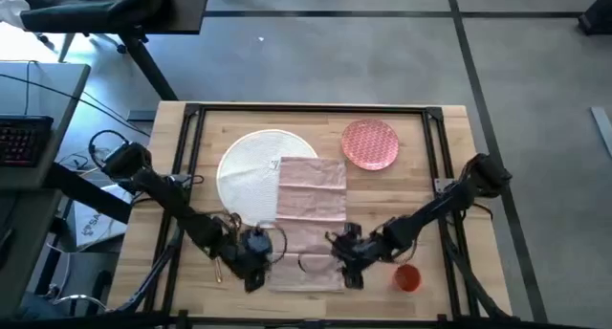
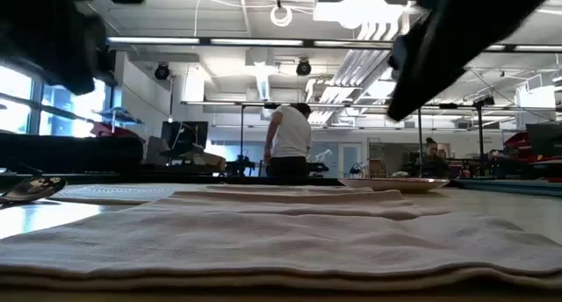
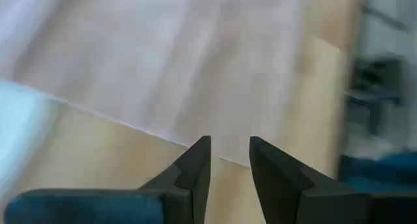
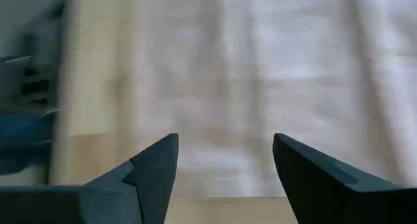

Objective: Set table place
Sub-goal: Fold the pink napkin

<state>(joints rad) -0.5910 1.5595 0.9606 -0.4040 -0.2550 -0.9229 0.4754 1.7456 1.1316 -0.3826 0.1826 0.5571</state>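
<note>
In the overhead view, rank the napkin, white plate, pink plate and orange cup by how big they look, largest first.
1. Napkin, the long cloth, appears largest, though the white plate is partly hidden under it, so those two are close.
2. White plate.
3. Pink plate.
4. Orange cup, clearly smallest.

On the wood table (image 1: 449, 176), the pink napkin (image 1: 311, 209) lies flat, overlapping the white plate (image 1: 249, 166); the pink plate (image 1: 370, 143) sits behind, the orange cup (image 1: 408, 277) at the front right.
</note>
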